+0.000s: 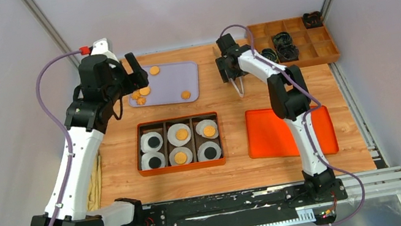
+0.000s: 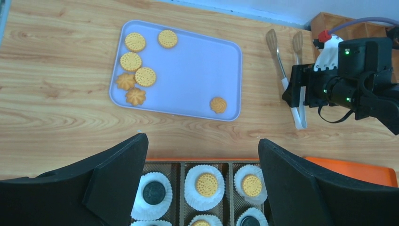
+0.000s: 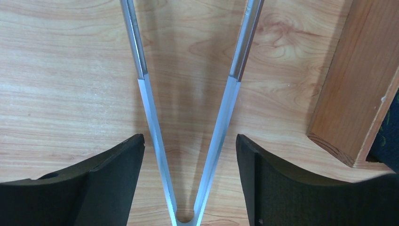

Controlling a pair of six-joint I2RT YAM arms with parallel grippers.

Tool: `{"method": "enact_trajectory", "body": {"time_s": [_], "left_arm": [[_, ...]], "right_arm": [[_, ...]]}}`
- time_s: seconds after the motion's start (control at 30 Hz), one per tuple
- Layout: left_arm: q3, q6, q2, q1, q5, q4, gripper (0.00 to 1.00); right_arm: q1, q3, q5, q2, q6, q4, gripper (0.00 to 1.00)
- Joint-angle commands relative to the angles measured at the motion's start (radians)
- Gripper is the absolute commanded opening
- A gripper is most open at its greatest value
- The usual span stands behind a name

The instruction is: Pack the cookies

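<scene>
Cookies (image 2: 145,76) lie on the lavender tray (image 2: 188,70) and in paper cups (image 2: 189,190) inside the brown box (image 1: 181,168). The left gripper (image 2: 201,141) hangs wide open and empty. The right gripper (image 3: 189,136) stands open around the tongs (image 3: 150,117), not gripping them.

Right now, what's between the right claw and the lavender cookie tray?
Bare table only, from the tray to the tongs, which sit between the open fingers of the right claw. The left wrist view shows the stretch.
</scene>
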Motion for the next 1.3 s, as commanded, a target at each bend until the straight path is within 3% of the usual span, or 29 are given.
{"method": "enact_trajectory", "body": {"time_s": [0.0,0.13,0.3,0.47,0.63,0.87,1.07,1.27], "left_arm": [[-0.006,0.019,0.016,-0.008,0.025,0.053,0.94],[-0.003,0.019,0.030,-0.008,0.024,0.066,0.94],[0.002,0.014,0.031,-0.015,0.017,0.068,0.94],[-0.003,0.009,0.031,-0.038,0.021,0.069,0.93],[-0.006,-0.002,0.021,-0.053,0.040,0.077,0.93],[-0.033,-0.021,-0.018,-0.064,0.071,0.088,0.93],[-0.044,-0.022,-0.042,-0.066,0.083,0.092,0.93],[-0.037,-0.026,-0.045,-0.066,0.101,0.092,0.93]], "right_arm": [[-0.013,-0.020,-0.003,-0.077,-0.020,-0.002,0.76],[-0.001,-0.078,0.026,-0.184,-0.038,0.003,0.76],[0.044,-0.274,0.095,-0.381,-0.048,0.006,0.74],[0.045,-0.546,0.233,-0.600,0.139,-0.041,0.74],[0.001,-0.753,0.276,-0.749,0.279,-0.155,0.74],[-0.201,-1.005,0.266,-0.895,0.389,-0.220,0.74],[-0.410,-1.082,0.251,-0.963,0.375,-0.220,0.74],[-0.522,-1.145,0.169,-0.982,0.381,-0.181,0.74]]}}
